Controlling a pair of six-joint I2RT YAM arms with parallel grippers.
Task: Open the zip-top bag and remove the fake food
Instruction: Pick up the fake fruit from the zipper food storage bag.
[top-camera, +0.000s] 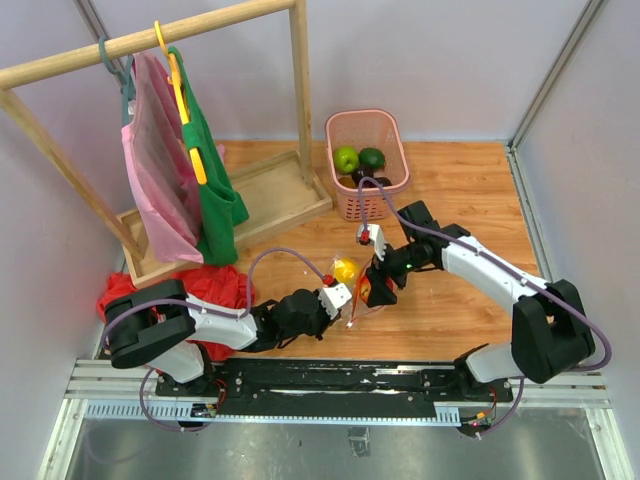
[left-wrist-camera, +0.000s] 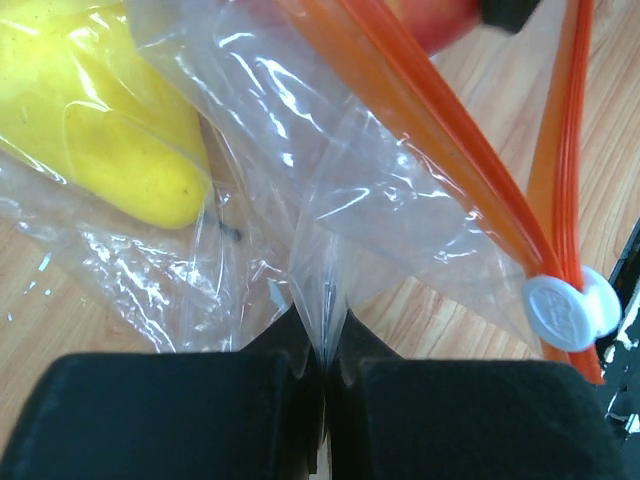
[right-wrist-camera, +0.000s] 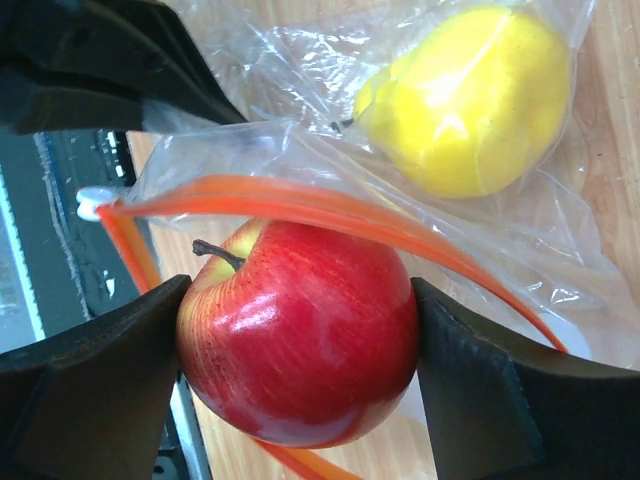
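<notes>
The clear zip-top bag (left-wrist-camera: 340, 190) lies on the wooden table with its orange-red zip strip (right-wrist-camera: 300, 203) parted. My left gripper (left-wrist-camera: 325, 345) is shut on a fold of the bag's plastic, near the white slider (left-wrist-camera: 560, 310). My right gripper (right-wrist-camera: 300, 335) is at the bag's mouth, shut on a red apple (right-wrist-camera: 300, 350) with both fingers (right-wrist-camera: 480, 380) pressed against its sides. A yellow fruit (right-wrist-camera: 470, 100) sits inside the bag. In the top view both grippers meet at the bag (top-camera: 355, 295) in front of the arm bases.
A pink basket (top-camera: 392, 135) at the back holds a light green fruit (top-camera: 346, 158), a dark green one (top-camera: 372, 157) and a dark purple one (top-camera: 366, 177). A wooden clothes rack (top-camera: 300, 90) with hanging garments stands back left. A red cloth heap (top-camera: 170, 290) lies at the left.
</notes>
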